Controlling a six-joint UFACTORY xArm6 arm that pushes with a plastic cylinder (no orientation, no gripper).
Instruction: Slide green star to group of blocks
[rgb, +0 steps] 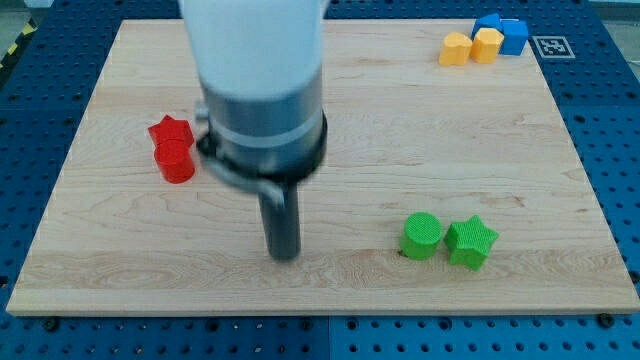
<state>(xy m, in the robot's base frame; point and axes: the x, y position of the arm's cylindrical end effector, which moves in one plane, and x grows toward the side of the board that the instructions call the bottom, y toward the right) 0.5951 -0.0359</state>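
The green star (471, 243) lies near the board's lower right, touching a green cylinder (422, 236) on its left. A group of blocks sits at the view's top right: a yellow hexagon-like block (456, 48), a yellow heart (488, 44) and two blue blocks (507, 33), all touching. My tip (284, 254) rests on the board at lower centre, well to the left of the green cylinder and apart from every block.
A red star (170, 131) and a red cylinder (176, 161) sit together at the view's left. The wooden board (330, 110) lies on a blue perforated table. A white marker tag (551, 45) is at the top right corner. The arm's body hides the board's upper middle.
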